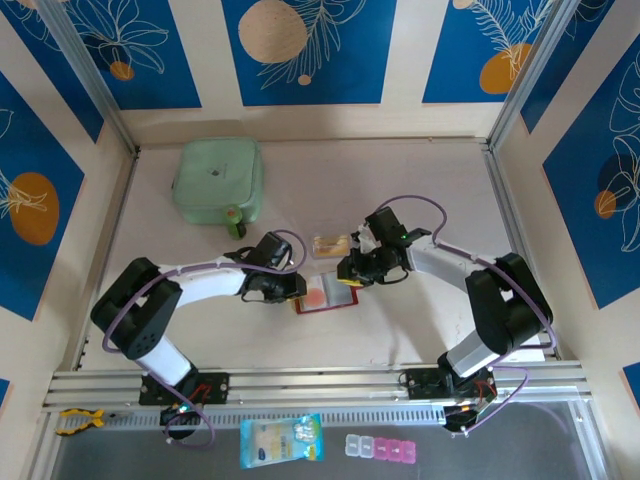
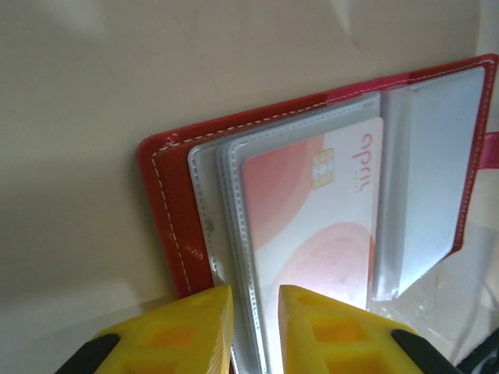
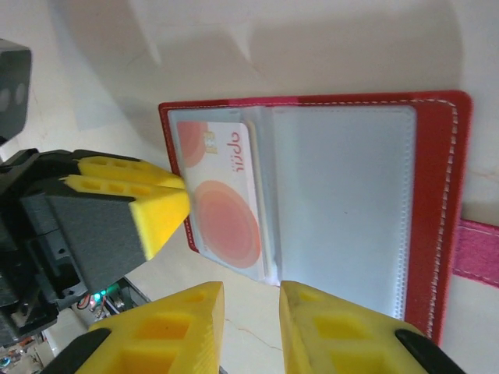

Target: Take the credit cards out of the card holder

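The red card holder (image 1: 338, 297) (image 2: 168, 202) (image 3: 444, 195) lies open on the table, clear pockets up. A red-pink credit card (image 1: 316, 297) (image 2: 312, 218) (image 3: 222, 202) sits in its left pocket, and the right pocket looks empty. A small clear plastic box with something yellow-orange in it lies on the table just beyond the holder. My left gripper (image 1: 297, 290) (image 2: 256, 327) is part open at the holder's left edge, with the clear pocket sheets between its fingers (image 3: 132, 206). My right gripper (image 1: 347, 272) (image 3: 252, 327) hangs at the holder's far edge by the spine, its jaws slightly apart over bare table.
A pale green pouch (image 1: 218, 180) lies at the back left. On the front ledge are a blue-and-yellow packet (image 1: 282, 440), pink-and-clear little boxes (image 1: 385, 448) and a yellow clip (image 1: 78, 420). The holder's red tab (image 3: 475, 249) sticks out sideways.
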Tool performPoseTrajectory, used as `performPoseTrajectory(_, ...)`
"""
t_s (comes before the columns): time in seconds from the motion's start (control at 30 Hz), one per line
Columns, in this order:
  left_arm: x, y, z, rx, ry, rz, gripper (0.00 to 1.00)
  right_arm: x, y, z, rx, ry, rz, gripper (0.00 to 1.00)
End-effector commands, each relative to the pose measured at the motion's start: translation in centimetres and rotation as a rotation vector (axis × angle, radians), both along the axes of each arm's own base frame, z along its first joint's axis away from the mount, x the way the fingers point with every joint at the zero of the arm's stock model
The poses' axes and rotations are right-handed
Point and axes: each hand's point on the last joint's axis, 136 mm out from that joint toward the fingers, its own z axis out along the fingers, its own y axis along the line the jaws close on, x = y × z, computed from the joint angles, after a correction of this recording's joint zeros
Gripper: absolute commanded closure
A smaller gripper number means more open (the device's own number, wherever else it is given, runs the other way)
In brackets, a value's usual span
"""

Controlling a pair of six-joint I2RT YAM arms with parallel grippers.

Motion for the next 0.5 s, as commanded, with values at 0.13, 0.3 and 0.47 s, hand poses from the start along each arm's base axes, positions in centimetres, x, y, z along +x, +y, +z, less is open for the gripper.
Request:
performPoseTrajectory(0.13, 0.5, 1.1, -0.9, 0.070, -0.003, -0.010, 0.80, -0.1, 2.1, 0.1, 0.032, 0.035, 0.024, 0.75)
performPoseTrajectory(0.3, 0.5, 1.1, -1.2, 0.075, 0.002, -0.012, 0.84, -0.3, 3.2, -0.3, 0.038, 0.045, 0.046, 0.77)
performPoseTrajectory(0.47, 0.5, 1.1, -1.2, 0.080, 0.006, -0.019, 0.85, -0.1, 3.9, -0.9, 0.040, 0.052, 0.054, 0.78)
